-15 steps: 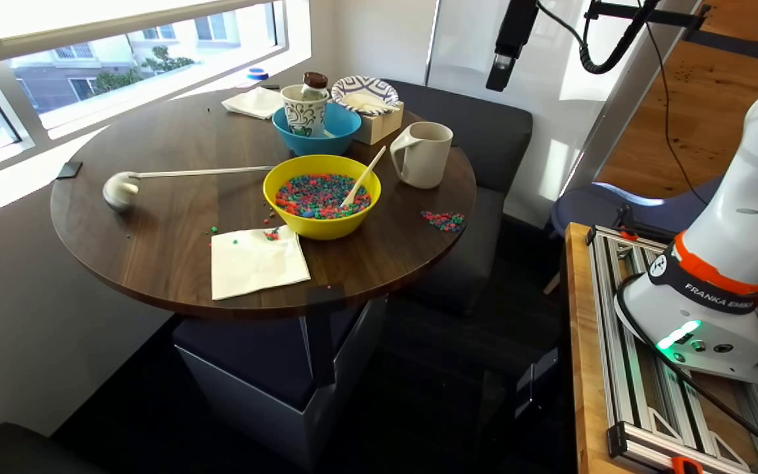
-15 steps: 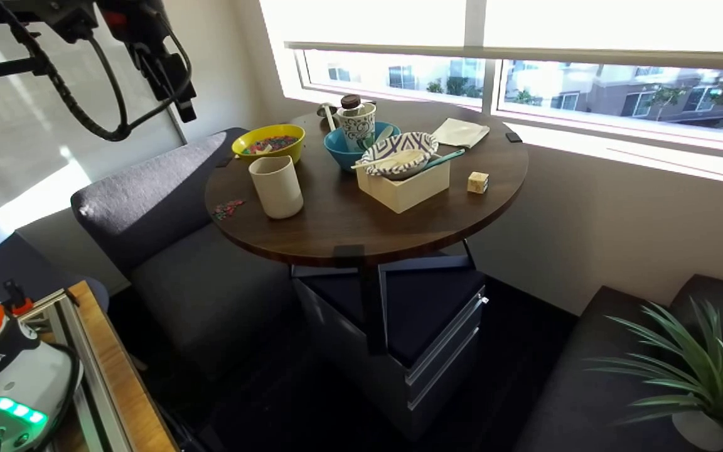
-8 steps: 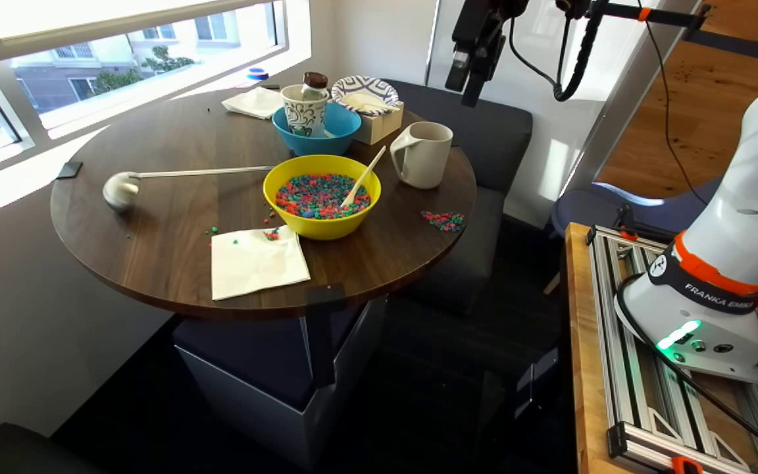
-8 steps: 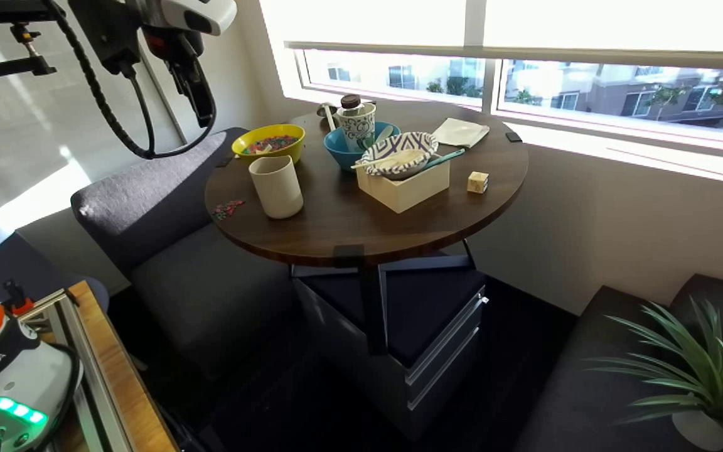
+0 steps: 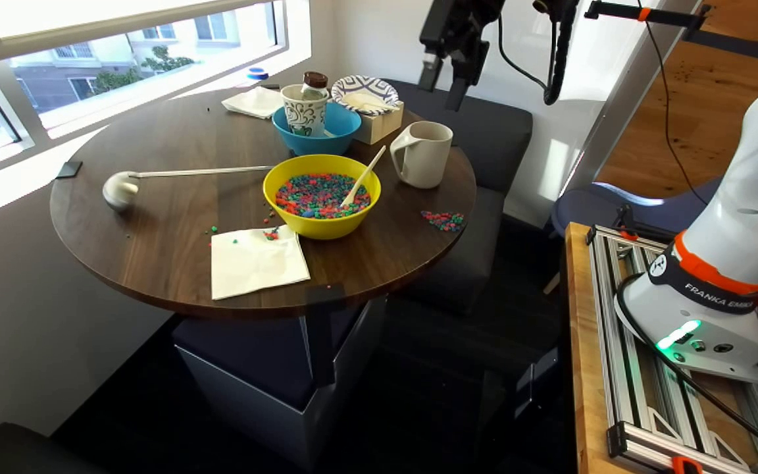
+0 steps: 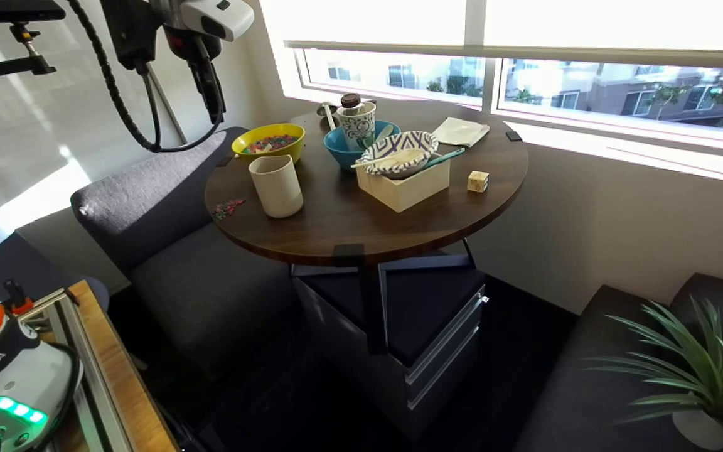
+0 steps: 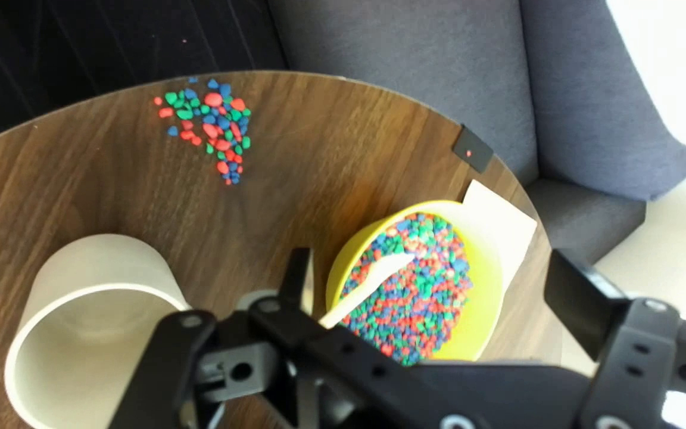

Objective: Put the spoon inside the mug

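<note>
The light, slim spoon (image 5: pixel 364 176) leans in the yellow bowl (image 5: pixel 316 228), its lower end among small coloured pellets and its handle over the rim. In the wrist view the spoon (image 7: pixel 373 280) lies across the pellets, its handle end hidden behind a finger. The cream mug (image 5: pixel 426 158) stands upright on the table beside the bowl. The mug also shows in the other views (image 6: pixel 278 191) (image 7: pixel 102 262), its inside visible and without contents in the wrist view. My gripper (image 5: pixel 442 89) is open, nothing between its fingers (image 7: pixel 430 268), in the air above the table near the mug.
A teal bowl (image 5: pixel 316 143) holds a patterned cup (image 5: pixel 303 113). Behind the mug, a wooden box (image 6: pixel 404 191) carries a patterned bowl (image 6: pixel 421 144) with a light utensil. A long ladle (image 5: pixel 122 189), a napkin (image 5: pixel 257 263) and loose pellets (image 5: pixel 443 220) lie on the round table (image 5: pixel 149 243).
My gripper has moved in over the table, leftward and slightly lower in one view, rightward in another, and its fingers show farther apart. The spoon, bowl and mug have not moved.
</note>
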### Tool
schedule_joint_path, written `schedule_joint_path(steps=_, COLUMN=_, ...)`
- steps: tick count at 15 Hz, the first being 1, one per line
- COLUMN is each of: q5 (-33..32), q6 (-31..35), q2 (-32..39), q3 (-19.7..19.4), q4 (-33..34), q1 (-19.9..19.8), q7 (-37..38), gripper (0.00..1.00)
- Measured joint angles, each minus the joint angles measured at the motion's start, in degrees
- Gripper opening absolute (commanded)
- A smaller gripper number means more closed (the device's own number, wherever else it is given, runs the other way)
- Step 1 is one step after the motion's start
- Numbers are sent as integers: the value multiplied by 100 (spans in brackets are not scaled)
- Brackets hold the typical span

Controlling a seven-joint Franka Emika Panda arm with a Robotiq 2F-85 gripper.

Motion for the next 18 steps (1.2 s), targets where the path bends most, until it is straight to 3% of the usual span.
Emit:
schedule_joint_path(steps=6, q5=-149, q6=1212, q2=894, q3=461, q4=622, q1=-92, q7=1577, gripper=100)
schedule_joint_path(steps=11, q5=-1068, q6=1071, q2=1570, q3=649, q4=1119, q1=-115, q7=2193, gripper=100)
schedule_joint_path(steps=18, q5=-1354, q6=686, q2=2104, q3=804, q4=1417, q1=-92, q7=2166, gripper=100)
